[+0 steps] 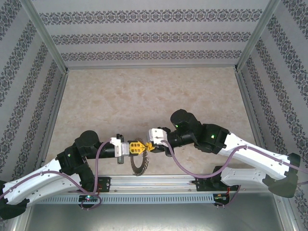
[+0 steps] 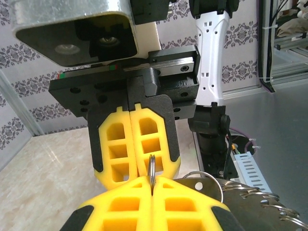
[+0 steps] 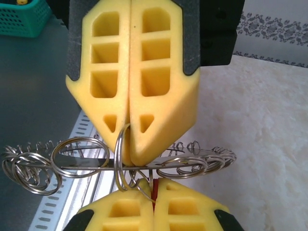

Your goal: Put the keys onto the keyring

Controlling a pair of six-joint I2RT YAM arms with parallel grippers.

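Note:
The keyring (image 1: 140, 165) is a flat grey ring fringed with thin wire loops; it hangs at the table's near edge below both grippers. My left gripper (image 1: 138, 147) is shut on one of its wire loops (image 2: 151, 169), and the grey plate (image 2: 255, 204) lies to the lower right of its pads. In the right wrist view the plate (image 3: 80, 165) is edge-on, with the left gripper (image 3: 127, 155) pinching the loop from above. My right gripper (image 3: 154, 195) is shut on the tiny red key (image 3: 155, 187), just under the plate. The two grippers meet tip to tip.
An aluminium rail (image 1: 154, 183) and a slotted cable tray (image 2: 248, 166) run along the near edge right under the ring. A teal basket (image 3: 19, 19) sits off the table. Patterned walls close in the beige tabletop (image 1: 144, 96) on three sides.

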